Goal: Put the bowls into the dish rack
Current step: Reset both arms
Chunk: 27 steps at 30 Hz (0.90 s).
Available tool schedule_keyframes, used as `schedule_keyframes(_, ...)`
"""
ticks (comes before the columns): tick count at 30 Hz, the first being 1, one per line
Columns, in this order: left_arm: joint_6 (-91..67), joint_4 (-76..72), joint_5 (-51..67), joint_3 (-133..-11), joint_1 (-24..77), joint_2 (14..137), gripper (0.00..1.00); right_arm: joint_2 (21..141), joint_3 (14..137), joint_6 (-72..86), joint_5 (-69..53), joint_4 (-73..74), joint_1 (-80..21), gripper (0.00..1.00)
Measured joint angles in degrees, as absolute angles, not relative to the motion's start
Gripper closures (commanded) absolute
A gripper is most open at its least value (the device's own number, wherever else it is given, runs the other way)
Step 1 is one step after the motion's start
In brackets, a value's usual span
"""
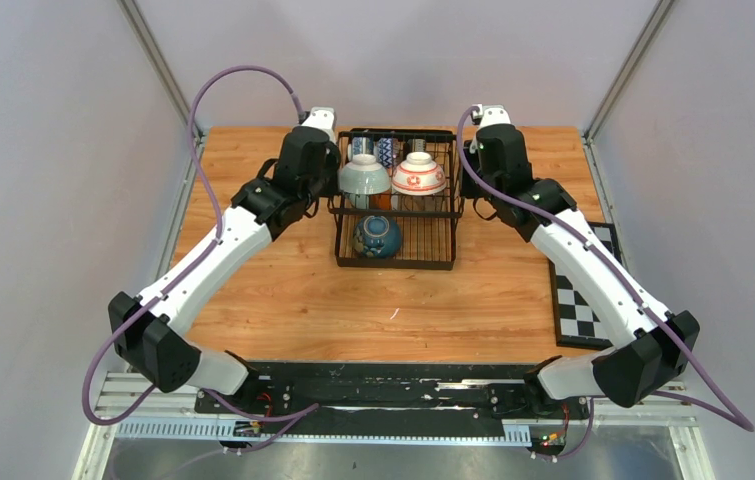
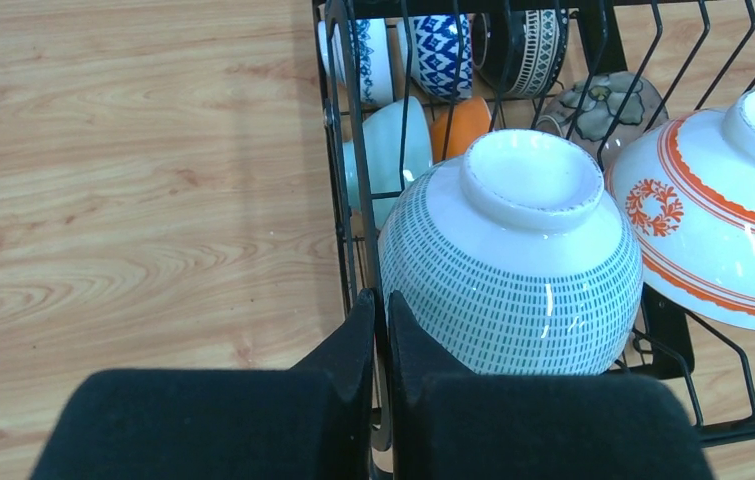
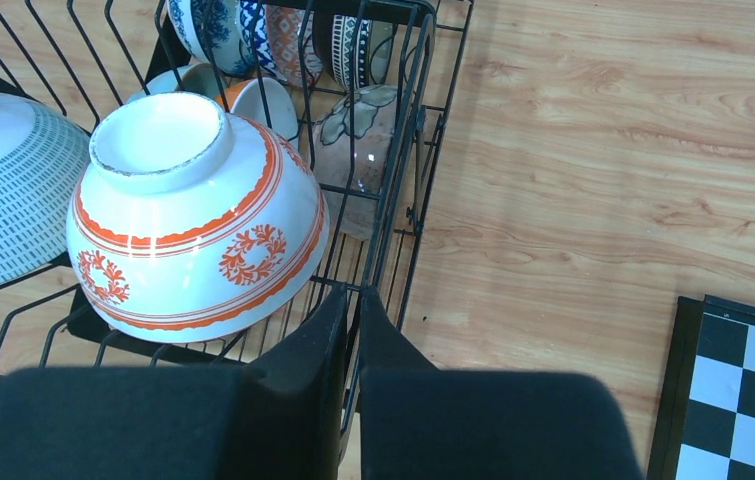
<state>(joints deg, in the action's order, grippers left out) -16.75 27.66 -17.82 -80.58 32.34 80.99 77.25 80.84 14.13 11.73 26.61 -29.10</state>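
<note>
While both arms reach over the wooden table (image 2: 133,200), the left gripper (image 2: 381,320) has its fingers pressed almost together, with only a thin slit between them. A black wire of the left side wall of the dish rack (image 2: 338,150) runs down into this slit, so the gripper seems clenched on that wire. Just to its right, touching distance from the inner finger, a pale bowl with green dashes (image 2: 513,260) lies upside down in the upper basket. Farther ahead of it, small bowls (image 2: 443,50) stand on edge in the slots, blue-and-white, orange and pale green. The right gripper (image 3: 353,315) is also closed to a narrow slit, and a wire of the right side wall of the rack passes between its fingers, so it appears to pinch the rack too. Just to its left, a white bowl with orange-red pattern (image 3: 193,230) rests upside down inside the basket, beside the dashed one. Between the two grippers and nearer to the arm bases, a dark blue bowl (image 1: 377,237) sits in the lower tier. A checkered board (image 3: 743,390) lies on the table to the right of the right gripper, well apart from the rack.
</note>
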Motion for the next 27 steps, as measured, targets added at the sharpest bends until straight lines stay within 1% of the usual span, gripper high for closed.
schedule_keyframes(12, -18.1, 25.9, -15.0, -76.6, 32.1, 77.1, 1.0, 74.7, 78.5, 14.2, 9.9, 26.0, -29.2, 0.97)
schedule_keyframes(27, -21.3, 28.0, -9.3, -68.0, 32.0, 65.3, 1.0, 66.6, 72.3, 16.4, 9.6, 27.0, -33.8, 0.97)
